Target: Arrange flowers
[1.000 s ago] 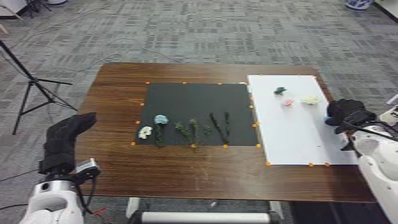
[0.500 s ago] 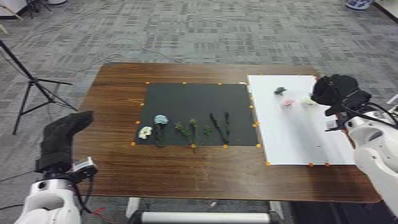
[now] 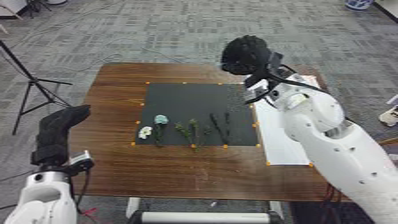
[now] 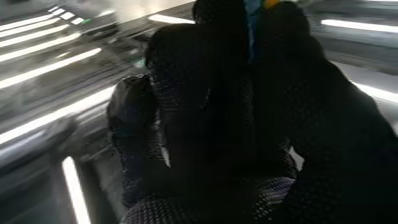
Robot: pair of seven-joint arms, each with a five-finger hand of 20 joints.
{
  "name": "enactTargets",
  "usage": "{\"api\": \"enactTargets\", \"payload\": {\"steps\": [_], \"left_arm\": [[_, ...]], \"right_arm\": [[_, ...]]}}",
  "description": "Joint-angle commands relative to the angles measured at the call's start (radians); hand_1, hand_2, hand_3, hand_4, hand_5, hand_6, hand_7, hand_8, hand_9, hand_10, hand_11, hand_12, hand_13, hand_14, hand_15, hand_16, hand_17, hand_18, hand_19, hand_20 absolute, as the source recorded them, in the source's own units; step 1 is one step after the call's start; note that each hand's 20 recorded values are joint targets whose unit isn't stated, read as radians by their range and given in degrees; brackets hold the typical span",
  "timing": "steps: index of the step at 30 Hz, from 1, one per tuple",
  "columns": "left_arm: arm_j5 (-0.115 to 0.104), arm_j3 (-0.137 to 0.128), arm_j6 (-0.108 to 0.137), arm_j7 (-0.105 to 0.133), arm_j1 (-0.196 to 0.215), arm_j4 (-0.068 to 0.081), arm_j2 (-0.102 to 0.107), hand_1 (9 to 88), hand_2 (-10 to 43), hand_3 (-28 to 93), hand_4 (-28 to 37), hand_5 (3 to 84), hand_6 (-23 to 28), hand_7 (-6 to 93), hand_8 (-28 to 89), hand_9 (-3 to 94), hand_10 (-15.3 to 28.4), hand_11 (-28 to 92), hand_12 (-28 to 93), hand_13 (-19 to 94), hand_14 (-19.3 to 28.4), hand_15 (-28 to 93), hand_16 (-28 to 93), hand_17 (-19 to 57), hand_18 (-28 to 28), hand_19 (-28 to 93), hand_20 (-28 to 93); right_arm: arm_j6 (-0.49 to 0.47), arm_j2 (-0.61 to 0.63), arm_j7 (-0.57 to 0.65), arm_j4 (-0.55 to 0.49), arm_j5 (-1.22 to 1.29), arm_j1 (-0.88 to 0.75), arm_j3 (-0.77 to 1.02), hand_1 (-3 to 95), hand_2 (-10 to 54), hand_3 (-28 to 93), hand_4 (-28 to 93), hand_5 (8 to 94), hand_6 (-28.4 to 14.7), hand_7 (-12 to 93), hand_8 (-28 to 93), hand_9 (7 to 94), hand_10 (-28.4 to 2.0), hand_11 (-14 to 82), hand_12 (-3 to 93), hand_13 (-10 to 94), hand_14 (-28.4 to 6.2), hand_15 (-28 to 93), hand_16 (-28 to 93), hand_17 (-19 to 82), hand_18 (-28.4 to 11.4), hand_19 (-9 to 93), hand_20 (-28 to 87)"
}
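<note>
Black-gloved right hand [image 3: 244,54] has swung from 3 o'clock to 12 over the brown wooden tabletop [image 3: 169,172] — contents, if any, cannot be told. Pale-blue flower [image 3: 161,119] lies at the black mat's [image 3: 182,97] 8 o'clock; arranging appears unfinished.

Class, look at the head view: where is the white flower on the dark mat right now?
The white flower lies near the lower left corner of the dark mat, just below and left of the blue flower.
</note>
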Motion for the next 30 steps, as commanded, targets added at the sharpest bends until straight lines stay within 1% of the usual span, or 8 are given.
{"api": "enactTargets", "payload": {"steps": [1, 5, 6, 8, 11, 16, 21, 30], "left_arm": [[0.0, 0.008, -0.013, -0.005, -0.043, 0.007, 0.012, 28.0, 19.9, 68, -28.3, 55.7, 2.6, 20.3, -9, 54.0, 13.8, 23, 10, 42, 15.8, 21, -4, 6.4, 8.6, 6, 15], [-0.003, 0.013, -0.006, -0.001, -0.045, 0.008, 0.013, 27.9, 20.3, 68, -28.3, 55.7, 2.6, 20.3, -9, 54.1, 13.8, 22, 10, 42, 15.8, 21, -4, 6.4, 8.6, 6, 15], [0.005, 0.033, -0.007, -0.02, -0.09, 0.027, 0.013, 27.9, 20.4, 68, -28.3, 55.7, 2.6, 20.3, -9, 54.1, 13.8, 22, 10, 42, 15.7, 21, -4, 6.4, 8.6, 6, 15], [0.01, 0.055, -0.005, -0.033, -0.132, 0.044, 0.014, 27.9, 20.4, 68, -28.3, 55.7, 2.6, 20.3, -9, 54.1, 13.8, 22, 10, 42, 15.7, 21, -4, 6.4, 8.6, 6, 15], [0.001, 0.044, -0.008, -0.009, -0.096, 0.024, 0.015, 27.8, 20.5, 68, -28.3, 55.8, 2.6, 20.3, -9, 54.1, 13.8, 22, 10, 42, 15.7, 21, -4, 6.4, 8.6, 6, 15], [-0.006, 0.041, -0.01, 0.001, -0.07, 0.014, 0.014, 27.7, 20.7, 68, -28.3, 55.8, 2.6, 20.3, -9, 54.1, 13.8, 22, 10, 42, 15.8, 21, -4, 6.4, 8.6, 6, 15], [-0.01, 0.043, -0.007, 0.005, -0.056, 0.008, 0.009, 27.7, 20.7, 68, -28.3, 55.8, 2.6, 20.2, -9, 54.1, 13.8, 22, 10, 42, 15.7, 21, -4, 6.4, 8.6, 6, 15], [-0.009, 0.046, -0.017, 0.009, -0.055, 0.007, 0.006, 27.6, 20.7, 68, -28.3, 55.7, 2.5, 20.3, -9, 54.1, 13.8, 22, 10, 42, 15.8, 21, -4, 6.4, 8.6, 6, 15]], "right_arm": [[-0.082, -0.218, -0.033, 0.067, -0.047, 0.055, -0.132, 59.2, -9.5, 60, -25, 78.4, 4.4, 28, 1, 89.3, -8.8, 8.1, 33.3, 77, -7.9, 54, 35, 38, -21.6, 79, 57], [-0.188, -0.292, -0.079, 0.151, -0.139, 0.084, -0.165, 59.1, -9.5, 60, -25, 78.4, 4.4, 28, 1, 89.3, -8.9, 8.2, 32.9, 77, -7.9, 54, 35, 38, -21.6, 79, 57], [-0.237, -0.333, -0.122, 0.204, -0.175, 0.096, -0.137, 59.1, -9.5, 60, -25, 78.3, 4.5, 28, 1, 89.2, -8.9, 8.1, 32.8, 77, -7.9, 54, 35, 38, -21.5, 79, 57], [-0.292, -0.377, -0.161, 0.271, -0.223, 0.115, -0.124, 59.1, -9.5, 60, -25, 78.2, 4.5, 28, 1, 89.2, -8.8, 8.0, 32.5, 77, -7.8, 54, 35, 38, -21.5, 79, 57], [-0.343, -0.377, -0.154, 0.277, -0.269, 0.116, -0.149, 59.0, -9.5, 60, -26, 77.9, 4.6, 29, 1, 89.0, -8.7, 7.9, 32.3, 77, -7.8, 54, 35, 38, -21.5, 79, 57], [-0.374, -0.378, -0.149, 0.308, -0.321, 0.129, -0.155, 58.9, -9.5, 60, -26, 77.9, 4.7, 29, 1, 88.9, -8.7, 7.9, 32.0, 77, -7.8, 54, 35, 38, -21.6, 79, 57], [-0.404, -0.392, -0.157, 0.333, -0.387, 0.129, -0.147, 58.8, -9.5, 60, -25, 77.8, 4.7, 29, 1, 88.8, -8.6, 8.0, 31.9, 76, -8.0, 55, 35, 38, -21.5, 79, 57], [-0.468, -0.4, -0.205, 0.388, -0.536, 0.135, -0.13, 58.9, -9.5, 60, -26, 77.6, 5.0, 29, 1, 88.4, -8.2, 7.6, 31.8, 76, -8.0, 55, 36, 37, -21.5, 79, 57]]}}
